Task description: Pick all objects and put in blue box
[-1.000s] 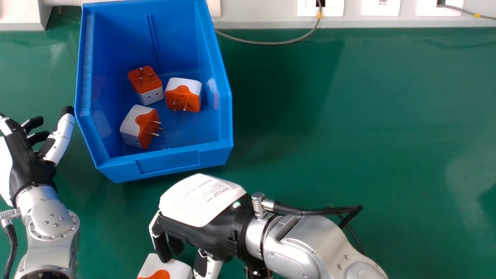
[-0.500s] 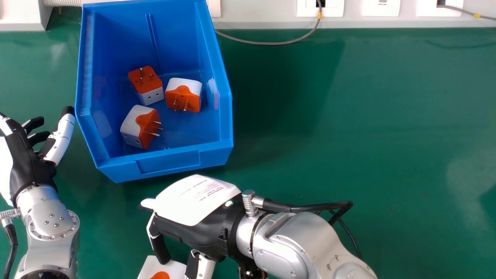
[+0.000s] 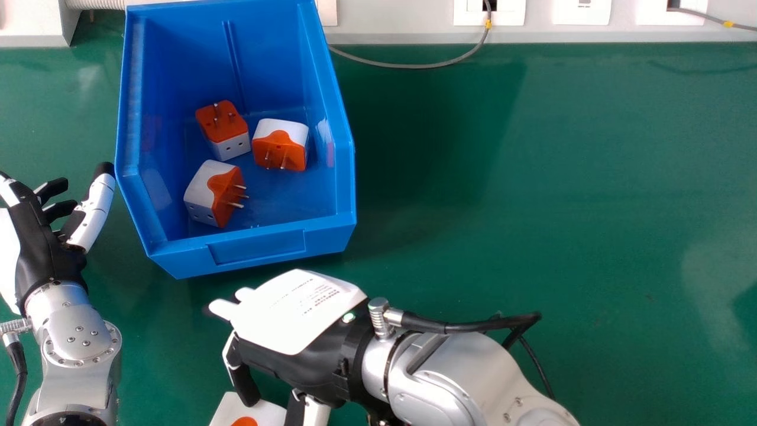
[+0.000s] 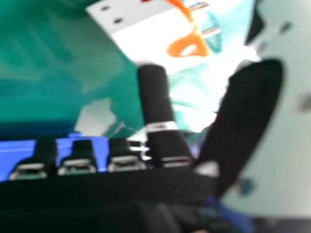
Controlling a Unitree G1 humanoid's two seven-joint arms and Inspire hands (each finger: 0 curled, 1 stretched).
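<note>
Your right robot hand (image 3: pixel 281 358) sits at 7 o'clock in the head view, palm down over the bench (image 3: pixel 532 207), its arm coming in from about 5 o'clock. It is loosely open: one finger (image 3: pixel 243 381) bends down to the near adapter (image 3: pixel 271 412), the thumb (image 3: pixel 316 409) stands on that adapter's 3 o'clock side, and the others reach out fairly straight. The near adapter, white with an orange face, is cut off by the head view's 6 o'clock edge. In the right hand view you see the bent finger's tip at the adapter's edge (whether it presses there, you cannot tell), with the thumb apart from it.

Your blue box (image 3: pixel 257 247) stands at 10 to 11 o'clock and holds three more adapters. Inside it, the 11 o'clock adapter (image 3: pixel 223 127) has its prongs up, the 1 o'clock adapter (image 3: pixel 280 148) has its orange face towards 6 o'clock, and the 8 o'clock adapter (image 3: pixel 216 192) points its prongs to 3 o'clock.

Your left robot hand (image 3: pixel 44 254) is at 9 o'clock, empty, its fingers mostly curled, thumb tip just beside the box wall. A grey cable (image 3: pixel 414 65) curves across the bench near 12 o'clock
</note>
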